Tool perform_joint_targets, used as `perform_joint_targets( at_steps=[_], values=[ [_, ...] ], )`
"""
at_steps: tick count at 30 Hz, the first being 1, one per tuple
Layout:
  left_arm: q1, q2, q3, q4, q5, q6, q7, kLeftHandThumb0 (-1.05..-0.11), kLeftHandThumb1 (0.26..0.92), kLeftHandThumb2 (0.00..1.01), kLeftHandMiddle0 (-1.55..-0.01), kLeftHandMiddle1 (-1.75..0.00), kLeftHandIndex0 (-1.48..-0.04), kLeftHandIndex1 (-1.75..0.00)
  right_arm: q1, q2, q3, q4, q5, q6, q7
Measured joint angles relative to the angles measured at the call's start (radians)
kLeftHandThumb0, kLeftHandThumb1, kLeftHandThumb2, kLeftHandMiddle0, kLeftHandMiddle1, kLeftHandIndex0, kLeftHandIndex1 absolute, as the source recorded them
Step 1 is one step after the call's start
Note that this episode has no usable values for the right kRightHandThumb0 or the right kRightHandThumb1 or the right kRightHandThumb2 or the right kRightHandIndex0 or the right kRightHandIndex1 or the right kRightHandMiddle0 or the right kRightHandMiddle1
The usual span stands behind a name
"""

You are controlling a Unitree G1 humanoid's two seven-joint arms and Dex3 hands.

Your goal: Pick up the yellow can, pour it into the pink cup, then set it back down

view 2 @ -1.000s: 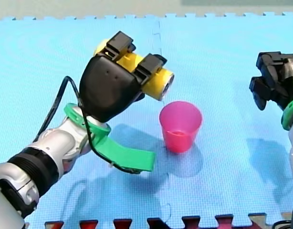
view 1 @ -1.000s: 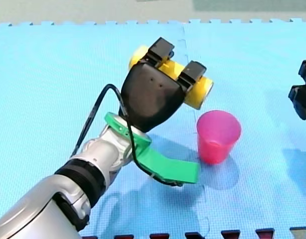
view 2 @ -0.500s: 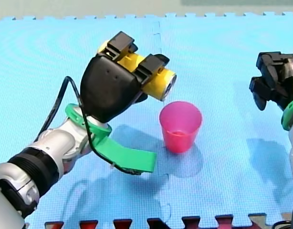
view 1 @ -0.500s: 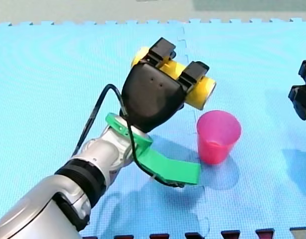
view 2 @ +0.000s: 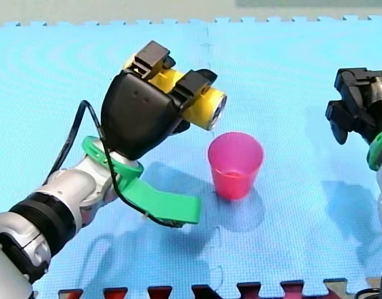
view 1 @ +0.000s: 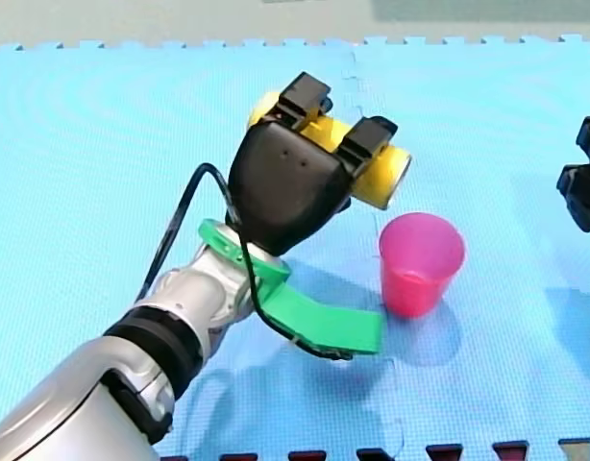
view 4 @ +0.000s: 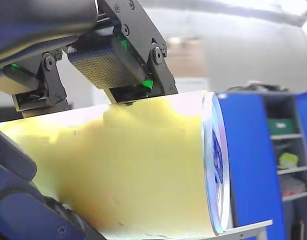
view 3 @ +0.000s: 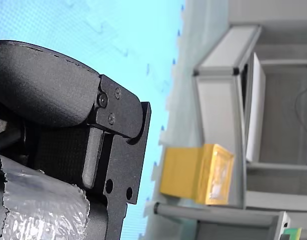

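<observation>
can up and tipped, pour not confirmed

left robot hand [view 1: 285, 182] was clamped round the can [view 1: 386, 181], held in the air nearly on its side. its mouth end faced the cup [view 1: 420, 264], just above and beside the rim. cup stood upright on the mat [view 1: 103, 144]. no stream was visible between them. right robot hand [view 2: 356, 106] was well apart at the right edge, its grip impossible to tell. judged: pickup done, pour at its start or under way, set-down left.
</observation>
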Motion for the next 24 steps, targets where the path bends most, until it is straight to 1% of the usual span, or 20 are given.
perform_joint_targets(
  at_steps=[2,4,5,6,9,11,15,19,24],
  values=[
    [0.016,-0.001,0.033,0.012,-0.045,-0.049,0.008,-0.368,0.826,0.00,-1.05,-0.77,-1.15,-0.17,0.001,-0.001,0.000,-0.001,0.000,0.001,-0.001],
    [0.033,-0.006,0.069,0.016,-0.093,-0.088,0.008,-0.414,0.825,0.00,-1.16,-0.45,-1.17,-0.05,0.002,-0.002,0.000,-0.001,0.001,0.001,-0.001],
    [0.040,-0.008,0.084,0.016,-0.111,-0.104,0.008,-0.423,0.823,0.00,-1.20,-0.36,-1.18,-0.03,0.003,-0.002,0.000,-0.002,0.001,0.002,-0.001],
    [0.046,-0.009,0.099,0.016,-0.127,-0.119,0.010,-0.433,0.821,0.00,-1.23,-0.31,-1.19,-0.02,0.004,-0.003,0.000,-0.002,0.001,0.002,-0.001],
    [0.066,-0.007,0.131,0.021,-0.152,-0.165,0.044,-0.443,0.819,0.00,-1.28,-0.25,-1.20,-0.01,0.006,-0.006,0.000,-0.003,0.001,0.006,0.000],
    [0.075,-0.001,0.145,0.025,-0.163,-0.194,0.065,-0.447,0.817,0.00,-1.28,-0.23,-1.20,-0.01,0.006,-0.008,0.000,-0.003,0.001,0.008,-0.001],
    [0.090,0.003,0.174,0.035,-0.185,-0.231,0.084,-0.454,0.811,0.00,-1.29,-0.16,-1.21,0.00,0.006,-0.010,0.001,-0.004,0.001,0.010,-0.001],
    [0.107,0.001,0.205,0.035,-0.216,-0.269,0.085,-0.450,0.802,0.00,-1.29,-0.13,-1.21,0.00,0.006,-0.010,0.001,-0.004,0.000,0.013,-0.003],
    [0.133,-0.010,0.253,0.028,-0.262,-0.322,0.084,-0.443,0.794,0.00,-1.31,-0.10,-1.22,-0.01,0.006,-0.011,0.004,-0.004,-0.001,0.013,-0.004]
  ],
)
